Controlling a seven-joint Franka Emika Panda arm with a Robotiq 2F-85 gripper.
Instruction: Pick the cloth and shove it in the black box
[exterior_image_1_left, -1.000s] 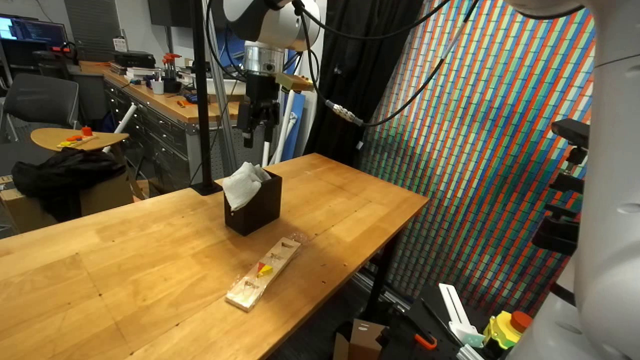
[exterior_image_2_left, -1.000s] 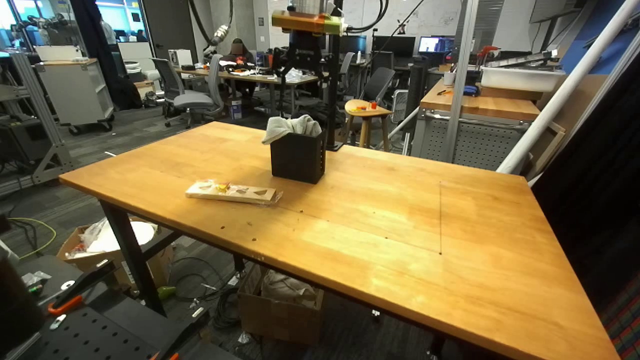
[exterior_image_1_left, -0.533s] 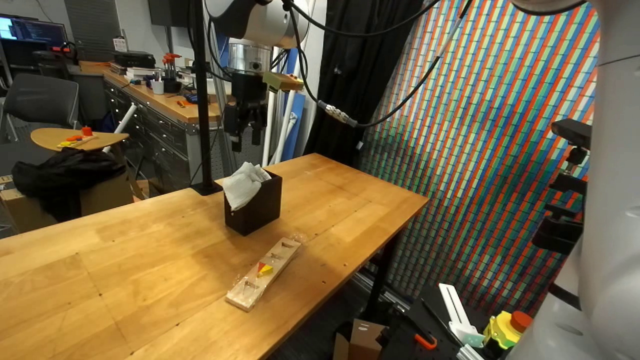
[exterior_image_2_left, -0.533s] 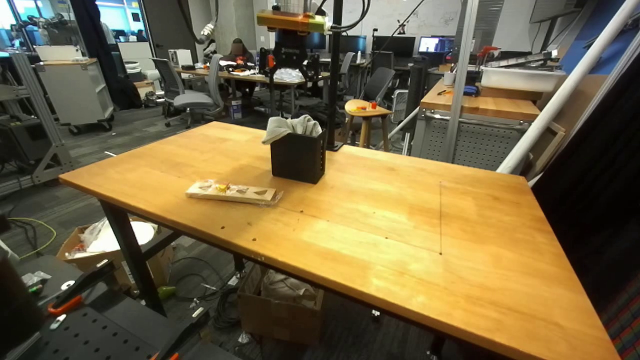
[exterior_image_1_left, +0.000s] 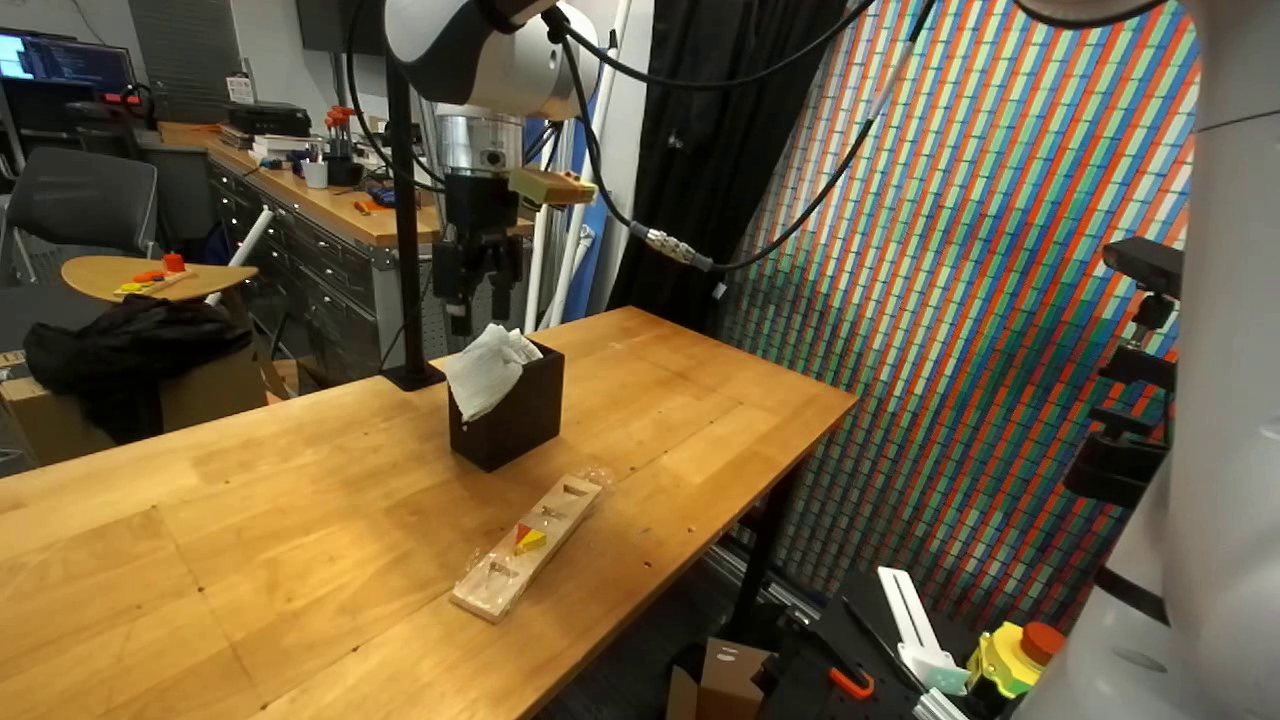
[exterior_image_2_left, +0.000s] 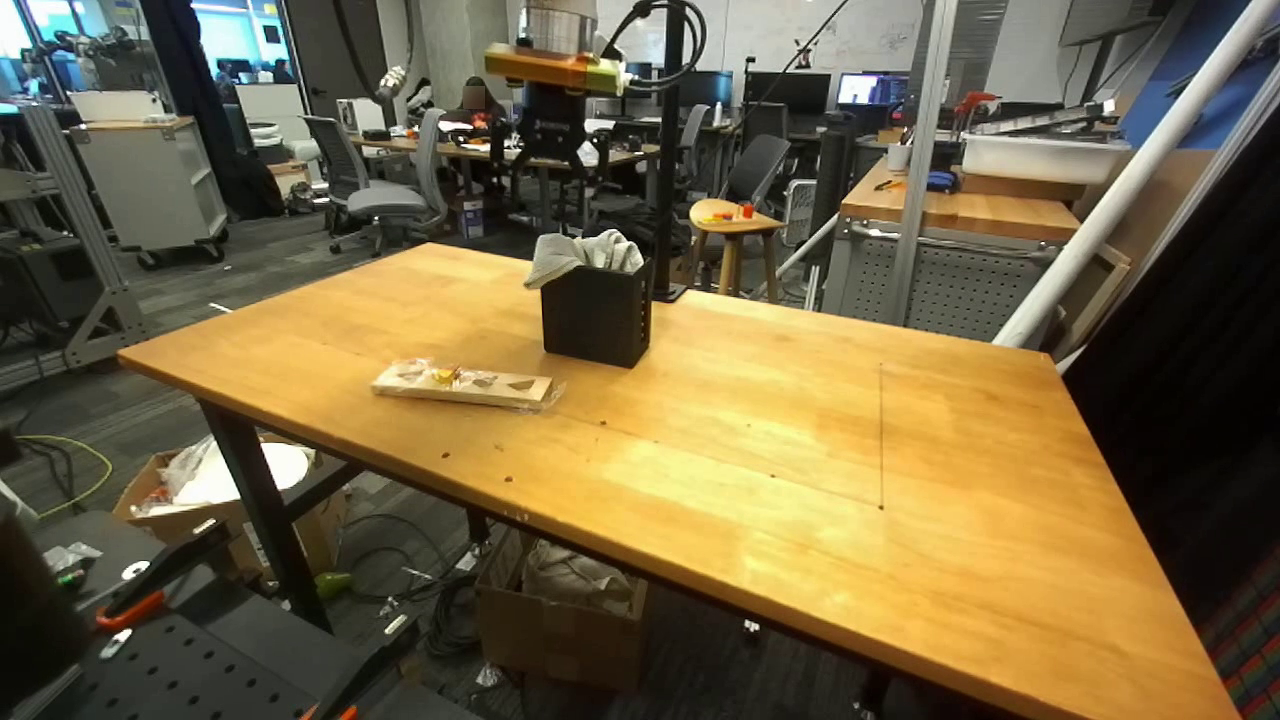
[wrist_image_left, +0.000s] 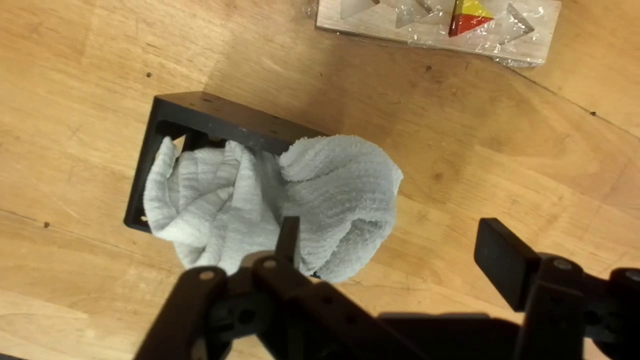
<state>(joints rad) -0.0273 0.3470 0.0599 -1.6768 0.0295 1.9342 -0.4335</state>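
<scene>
The cloth (wrist_image_left: 320, 202) is bunched partly inside the black box (exterior_image_2_left: 592, 318) — one end is draped over its rim. Above, the jaws are spread wide. On the counter (exterior_image_2_left: 790, 420), a wooden strip (exterior_image_2_left: 464, 386) is set nearby.

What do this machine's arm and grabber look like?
The arm has rounded white and black sections, a silver collar and a flat orange-yellow block. Black cables run beside it, one with a silver plug. The gripper is black, with two jointed fingers.

Grey-white cloth (wrist_image_left: 345, 195), black box (exterior_image_2_left: 594, 315)
</scene>
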